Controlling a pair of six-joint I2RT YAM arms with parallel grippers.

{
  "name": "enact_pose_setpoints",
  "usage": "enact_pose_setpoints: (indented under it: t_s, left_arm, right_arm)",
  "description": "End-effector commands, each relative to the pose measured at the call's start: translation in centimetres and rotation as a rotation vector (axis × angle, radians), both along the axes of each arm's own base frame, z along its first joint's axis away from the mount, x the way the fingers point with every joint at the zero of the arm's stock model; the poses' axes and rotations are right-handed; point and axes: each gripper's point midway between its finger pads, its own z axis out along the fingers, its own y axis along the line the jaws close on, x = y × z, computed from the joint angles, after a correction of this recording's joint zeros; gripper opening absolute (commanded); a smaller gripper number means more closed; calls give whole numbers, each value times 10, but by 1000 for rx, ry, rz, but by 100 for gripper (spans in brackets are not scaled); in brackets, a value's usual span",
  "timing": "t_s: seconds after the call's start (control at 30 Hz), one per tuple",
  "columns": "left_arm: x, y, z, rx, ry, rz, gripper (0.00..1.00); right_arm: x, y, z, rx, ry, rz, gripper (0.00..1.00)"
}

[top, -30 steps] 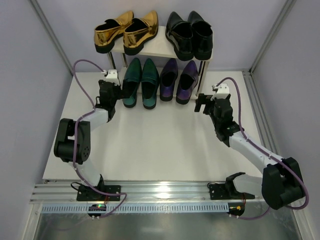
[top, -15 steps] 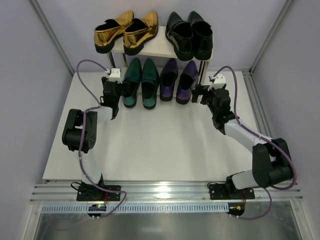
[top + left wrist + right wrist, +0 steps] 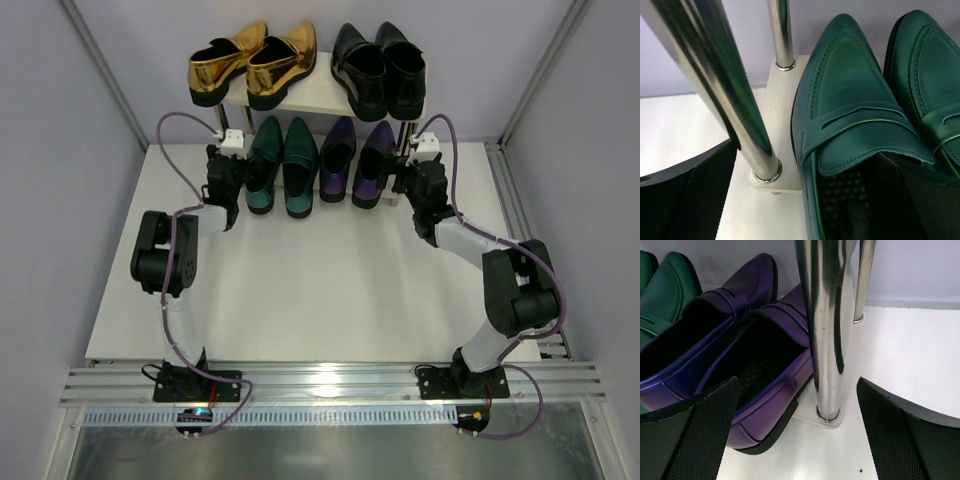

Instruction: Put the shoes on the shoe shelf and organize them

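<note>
The shoe shelf stands at the back of the table. The gold pair and the black pair sit on its top board. The teal pair and the purple pair sit on its lower board. My left gripper is open at the front left post, straddling the post and the left teal shoe's side wall. My right gripper is open around the front right post, with its left finger by the right purple shoe's heel.
The shelf's rear posts stand close to the back wall. The lower board's corner rests on the white table. Grey walls and a metal frame close in both sides.
Both arms have reached forward toward the shelf. The left gripper has moved up to the front left post and the right gripper to the front right post. The shoes have not moved.
</note>
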Motion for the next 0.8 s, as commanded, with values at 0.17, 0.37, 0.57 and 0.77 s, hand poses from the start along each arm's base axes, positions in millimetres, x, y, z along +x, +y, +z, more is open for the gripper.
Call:
enact_pose_setpoints:
  t_s: [0.17, 0.37, 0.57, 0.77]
  left_arm:
    - [20, 3, 20, -18, -99, -12, 95]
    - [24, 0, 11, -38, -78, -22, 93]
    - [25, -2, 6, -46, -67, -30, 90]
    - [27, -5, 4, -57, -60, -43, 86]
  right_arm:
    - [19, -6, 29, 37, -113, -33, 100]
    - [31, -11, 24, 43, -91, -45, 100]
    - [38, -9, 23, 53, -87, -33, 99]
    - [40, -9, 22, 56, -86, -1, 88]
